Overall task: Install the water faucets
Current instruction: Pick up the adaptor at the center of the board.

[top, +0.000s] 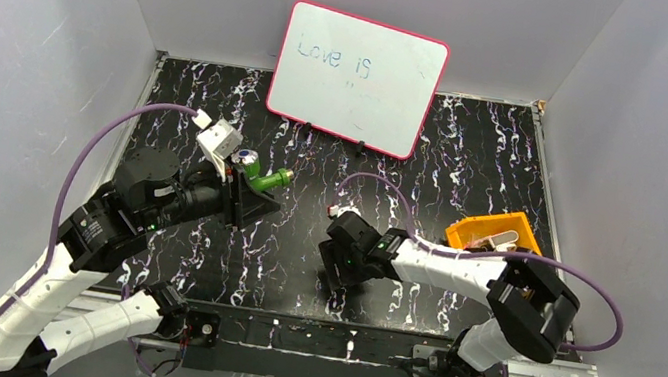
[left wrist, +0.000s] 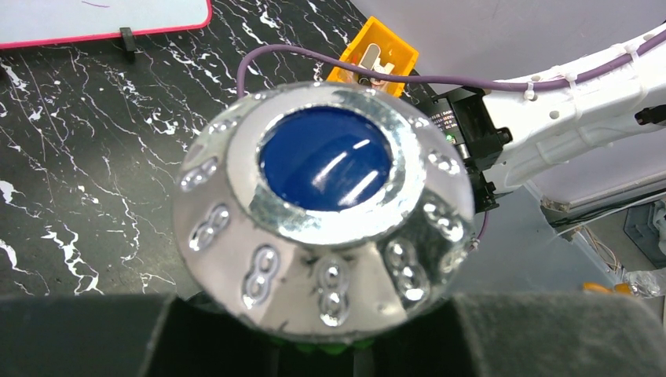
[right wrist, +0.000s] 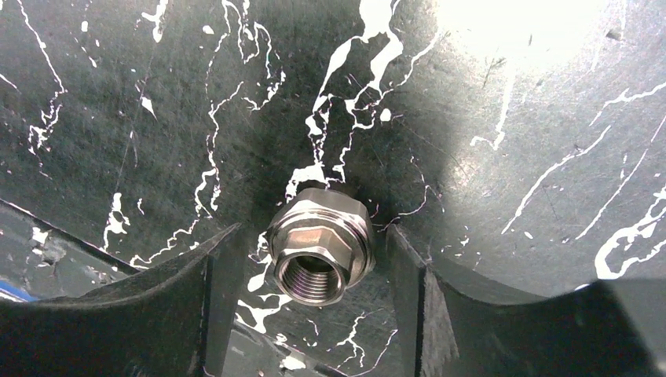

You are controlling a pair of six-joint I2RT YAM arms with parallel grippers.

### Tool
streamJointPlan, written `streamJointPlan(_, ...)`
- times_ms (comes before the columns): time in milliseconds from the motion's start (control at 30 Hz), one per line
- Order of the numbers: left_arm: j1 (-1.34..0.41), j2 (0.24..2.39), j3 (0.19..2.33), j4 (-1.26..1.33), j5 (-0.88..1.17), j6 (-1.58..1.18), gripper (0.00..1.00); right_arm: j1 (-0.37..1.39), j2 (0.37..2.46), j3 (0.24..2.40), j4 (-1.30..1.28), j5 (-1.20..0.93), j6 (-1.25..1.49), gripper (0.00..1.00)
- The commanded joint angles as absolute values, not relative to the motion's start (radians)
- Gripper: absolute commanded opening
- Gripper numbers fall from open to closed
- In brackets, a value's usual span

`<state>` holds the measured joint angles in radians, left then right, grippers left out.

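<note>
My left gripper (top: 247, 198) is closed on the tap (top: 263, 177). It pinches the green body below the knob (left wrist: 326, 157) and holds it in the air, just in front of the whiteboard's (top: 357, 79) lower left corner. In the left wrist view the silver-rimmed blue knob faces the camera, with a sliver of green showing between the black pads (left wrist: 86, 334).

My right gripper (top: 337, 272) points down at the bench (top: 478, 151), well in front of the whiteboard's lower edge. Its fingers (right wrist: 224, 290) are spread on either side of the fitting (right wrist: 318, 251). A narrow gap shows on each side, so nothing is grasped. The fitting is a silver hex piece with inner thread, and it rests on the bench.

The bench is black with white marble veining. An orange tray (top: 495, 232) sits on it, in front of and to the right of the whiteboard. The red-rimmed whiteboard stands at the back with "Love is" written on it. Plain pale walls enclose the bench on three sides.
</note>
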<state>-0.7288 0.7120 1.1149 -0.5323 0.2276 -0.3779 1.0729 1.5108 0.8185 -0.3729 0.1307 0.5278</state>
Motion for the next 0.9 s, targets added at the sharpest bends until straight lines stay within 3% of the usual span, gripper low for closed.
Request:
streamJointPlan(0,-0.732,0.711,1.128,-0.522,0.23,-0.374,0.0,1.068,1.541,0.853,-0.384,0.164,0.563,0.74)
streamJointPlan(533,-0.732,0.707,1.119,-0.522,0.226,-0.374,0.0,1.08,1.581,0.885,-0.434,0.177,0.605,0.62)
streamJointPlan(867,-0.731,0.706,1.114,-0.525,0.225,-0.376,0.0,1.095,1.601,0.886,-0.435,0.138,0.536,0.64)
